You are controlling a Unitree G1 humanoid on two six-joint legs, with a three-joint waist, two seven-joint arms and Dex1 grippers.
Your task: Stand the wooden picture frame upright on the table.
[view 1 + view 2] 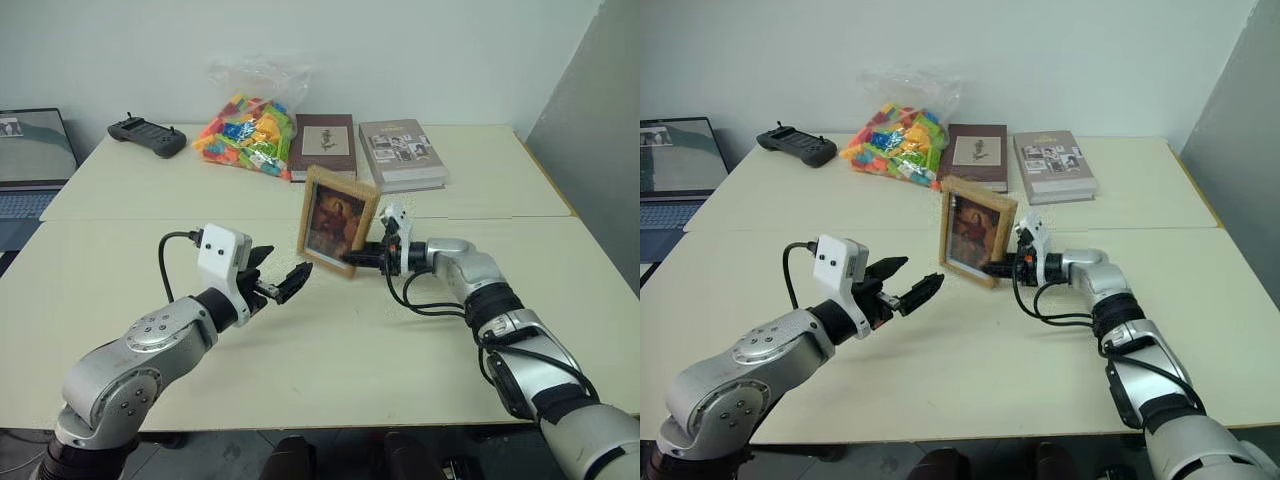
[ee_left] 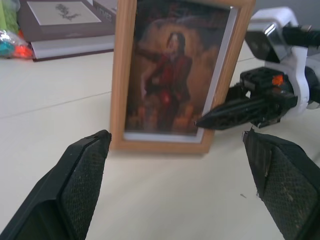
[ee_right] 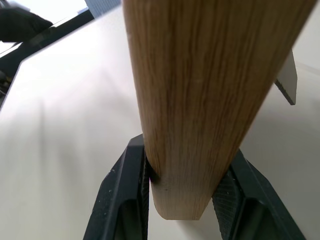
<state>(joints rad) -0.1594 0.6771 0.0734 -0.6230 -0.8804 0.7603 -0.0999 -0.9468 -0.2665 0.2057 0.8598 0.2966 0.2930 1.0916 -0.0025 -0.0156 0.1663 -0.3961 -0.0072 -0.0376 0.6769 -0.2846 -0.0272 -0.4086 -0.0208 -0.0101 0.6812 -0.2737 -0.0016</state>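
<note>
The wooden picture frame point(image 1: 337, 220) is held tilted just above the middle of the cream table point(image 1: 330, 350), its brownish portrait facing me. My right gripper point(image 1: 352, 258) reaches in from the right and is shut on the frame's lower right edge. In the right wrist view both black fingers point(image 3: 131, 195) press against the light-wood edge point(image 3: 210, 90). My left gripper point(image 1: 283, 268) hovers just in front and to the left of the frame, open and holding nothing. In the left wrist view its fingers point(image 2: 82, 185) stand wide apart before the frame point(image 2: 172, 75), not touching it.
Behind the frame lie a maroon book point(image 1: 323, 145) and a grey book point(image 1: 400, 153). A bag of colourful blocks point(image 1: 250, 130) and a black controller point(image 1: 147, 135) sit at the back left. A laptop point(image 1: 30, 160) stands at the far left.
</note>
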